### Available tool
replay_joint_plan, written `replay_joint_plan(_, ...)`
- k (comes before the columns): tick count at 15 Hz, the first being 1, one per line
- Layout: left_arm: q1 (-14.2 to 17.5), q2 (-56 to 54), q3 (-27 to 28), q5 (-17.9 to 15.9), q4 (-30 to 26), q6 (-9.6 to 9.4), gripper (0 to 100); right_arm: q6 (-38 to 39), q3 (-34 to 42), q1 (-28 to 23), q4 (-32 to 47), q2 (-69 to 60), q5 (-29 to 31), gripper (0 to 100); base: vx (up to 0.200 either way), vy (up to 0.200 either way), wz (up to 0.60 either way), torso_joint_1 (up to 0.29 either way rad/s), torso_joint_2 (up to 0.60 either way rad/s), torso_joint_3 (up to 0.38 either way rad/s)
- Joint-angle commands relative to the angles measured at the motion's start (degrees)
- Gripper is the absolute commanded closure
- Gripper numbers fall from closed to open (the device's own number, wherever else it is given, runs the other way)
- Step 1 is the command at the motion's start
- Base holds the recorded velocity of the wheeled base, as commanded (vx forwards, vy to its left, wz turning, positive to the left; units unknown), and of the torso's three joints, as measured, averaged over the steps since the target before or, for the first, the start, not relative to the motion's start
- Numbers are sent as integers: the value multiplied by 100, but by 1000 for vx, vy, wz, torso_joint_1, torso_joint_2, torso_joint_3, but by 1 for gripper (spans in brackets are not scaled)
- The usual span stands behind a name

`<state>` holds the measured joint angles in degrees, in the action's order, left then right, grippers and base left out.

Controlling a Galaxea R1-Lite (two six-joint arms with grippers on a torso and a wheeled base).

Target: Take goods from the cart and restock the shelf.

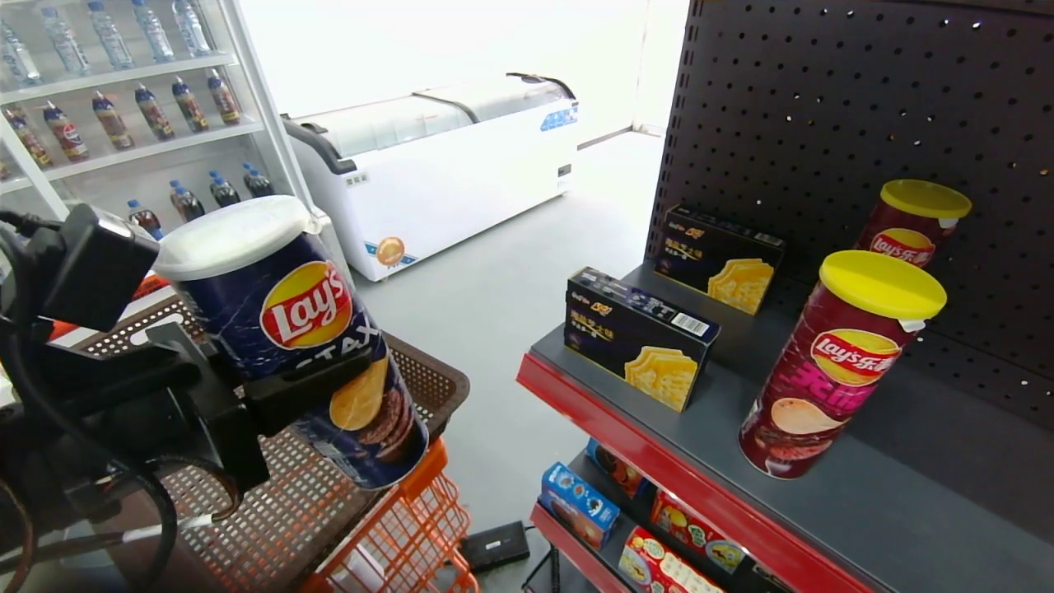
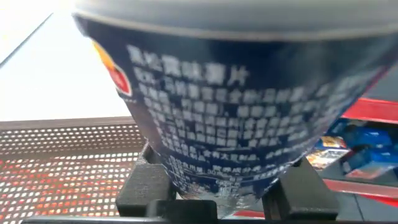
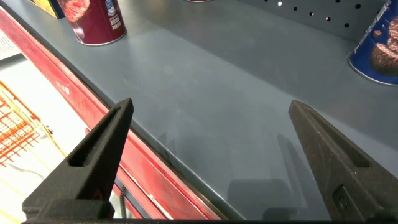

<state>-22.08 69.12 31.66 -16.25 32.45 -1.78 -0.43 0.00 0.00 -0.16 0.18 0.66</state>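
left gripper [image 1: 309, 383]: clamped tight around the lower half of a dark blue cardboard chip can with a white plastic lid [image 1: 288, 321], which sits tilted in the grip

can location: up in the air over the brown perforated plastic basket [image 1: 313, 494] on the orange wire cart [image 1: 412, 519], well apart from the shelf

right gripper [image 3: 211, 107]: spread wide with nothing in it, hanging just above the front part of the grey metal shelf with a red front edge [image 3: 236, 74]

shelf stock: two maroon chip cans with yellow lids, both upright, one near the front [image 1: 840, 362] and one back by the black pegboard panel [image 1: 910, 222]

boxes: two dark cracker boxes with yellow pictures [image 1: 638, 338] [image 1: 720, 259], standing left of those cans

extra: another blue can [image 3: 379, 46] stands near the pegboard in the right wrist view
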Motion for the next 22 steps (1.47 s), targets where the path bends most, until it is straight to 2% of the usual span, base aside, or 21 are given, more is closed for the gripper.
replay_joint_plan(1,-324,-101,-81,-1,24,29,100,-1,0,0,-2,8,4,0,0,0,0,0,0,0)
replay_joint_plan(3,-403,-259,-169,-142,60,222,100,-1,0,0,-2,8,-4,0,0,0,0,0,0,0)
replay_joint_plan(5,-332,-276,-178,-678,121,248,100,-1,0,0,-2,8,-4,0,0,0,0,0,0,0)
replay_joint_plan(7,-332,-285,-169,-722,121,266,100,-1,0,0,-2,8,4,0,0,0,0,0,0,0)
replay_joint_plan(9,-350,-311,-186,-827,121,398,100,-1,0,0,-2,8,-4,0,0,0,0,0,0,0)
replay_joint_plan(15,-429,-320,-81,-1117,68,398,100,-10,0,0,7,8,-4,0,0,0,0,0,0,0)
replay_joint_plan(17,-561,-347,-37,-1293,51,433,100,-10,0,0,-2,8,-4,0,0,0,0,0,0,0)
replay_joint_plan(18,-596,-347,-55,-1302,42,442,100,-1,0,0,-2,8,-4,0,0,0,0,0,0,0)
replay_joint_plan(19,-798,-347,-55,-1302,51,442,100,-1,0,0,-2,8,-4,0,0,0,0,0,0,0)
replay_joint_plan(22,-1079,-355,-55,-1293,-46,433,100,-10,0,0,-2,8,-4,0,0,0,0,0,0,0)
